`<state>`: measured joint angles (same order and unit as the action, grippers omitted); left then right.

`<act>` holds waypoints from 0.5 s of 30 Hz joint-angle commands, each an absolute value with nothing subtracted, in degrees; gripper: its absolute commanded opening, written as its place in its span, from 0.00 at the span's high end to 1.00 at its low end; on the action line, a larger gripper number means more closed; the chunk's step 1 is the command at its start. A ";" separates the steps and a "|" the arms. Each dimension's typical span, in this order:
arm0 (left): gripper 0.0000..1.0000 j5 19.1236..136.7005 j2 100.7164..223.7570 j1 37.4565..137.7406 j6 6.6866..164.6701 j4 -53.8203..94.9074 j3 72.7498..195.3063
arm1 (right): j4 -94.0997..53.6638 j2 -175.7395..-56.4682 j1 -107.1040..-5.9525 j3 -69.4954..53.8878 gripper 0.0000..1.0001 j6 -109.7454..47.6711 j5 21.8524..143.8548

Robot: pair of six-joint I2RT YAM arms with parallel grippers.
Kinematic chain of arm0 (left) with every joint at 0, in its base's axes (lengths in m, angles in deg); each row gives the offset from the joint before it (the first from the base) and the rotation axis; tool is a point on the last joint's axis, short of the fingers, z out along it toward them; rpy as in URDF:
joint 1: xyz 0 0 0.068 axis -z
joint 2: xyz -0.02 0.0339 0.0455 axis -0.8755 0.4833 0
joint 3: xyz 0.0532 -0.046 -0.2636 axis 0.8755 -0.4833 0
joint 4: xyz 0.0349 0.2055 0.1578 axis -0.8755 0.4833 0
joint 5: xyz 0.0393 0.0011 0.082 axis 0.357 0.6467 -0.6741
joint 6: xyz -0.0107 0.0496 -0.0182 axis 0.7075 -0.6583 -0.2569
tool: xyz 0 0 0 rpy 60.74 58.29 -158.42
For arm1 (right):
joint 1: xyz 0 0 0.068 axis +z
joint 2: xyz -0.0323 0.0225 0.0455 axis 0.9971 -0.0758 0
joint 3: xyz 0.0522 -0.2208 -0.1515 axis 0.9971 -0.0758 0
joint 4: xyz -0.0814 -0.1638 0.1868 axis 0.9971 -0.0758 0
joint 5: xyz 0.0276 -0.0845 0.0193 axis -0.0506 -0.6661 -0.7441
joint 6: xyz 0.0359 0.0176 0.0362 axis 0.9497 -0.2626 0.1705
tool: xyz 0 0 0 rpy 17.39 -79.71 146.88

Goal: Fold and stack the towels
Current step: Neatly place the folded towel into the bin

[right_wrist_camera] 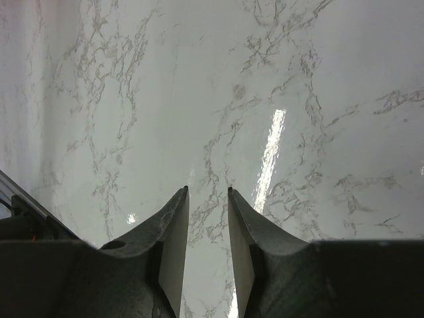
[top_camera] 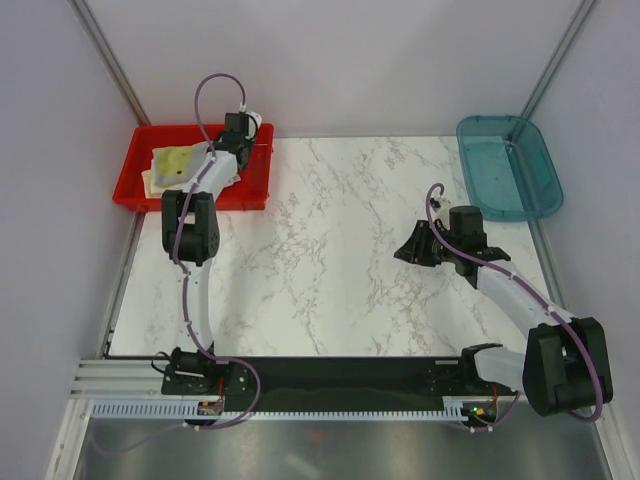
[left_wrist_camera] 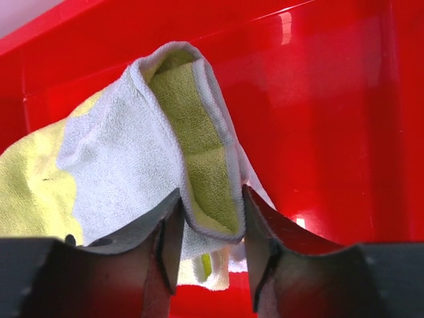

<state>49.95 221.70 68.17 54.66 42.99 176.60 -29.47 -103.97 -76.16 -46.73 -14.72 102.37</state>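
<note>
The towels lie in a heap in the red bin at the far left. My left gripper is down inside the bin. In the left wrist view it is closing on a raised fold of a pale grey-white towel with a yellow-green inner side. A cream-yellow cloth lies behind it to the left. My right gripper hovers over the bare marble table at the right. In the right wrist view it is slightly open and empty.
A teal bin stands at the far right, with nothing visible in it. The white marble table lies between the two bins. The red bin's walls close in around the left gripper. Grey walls surround the table.
</note>
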 commanded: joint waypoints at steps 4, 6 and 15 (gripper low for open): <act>0.69 46.71 220.17 68.92 50.37 39.44 175.15 | -27.53 -103.58 -76.34 -44.59 0.62 -15.26 102.99; 0.81 46.80 219.46 68.92 50.02 39.26 174.71 | -27.53 -103.58 -76.34 -44.68 0.62 -15.26 102.90; 0.98 47.06 215.86 68.83 50.19 38.99 174.97 | -27.18 -103.49 -76.43 -44.85 0.62 -15.18 102.72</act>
<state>48.64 220.91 68.74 52.08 41.37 174.70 -29.47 -103.97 -76.20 -46.73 -14.72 102.37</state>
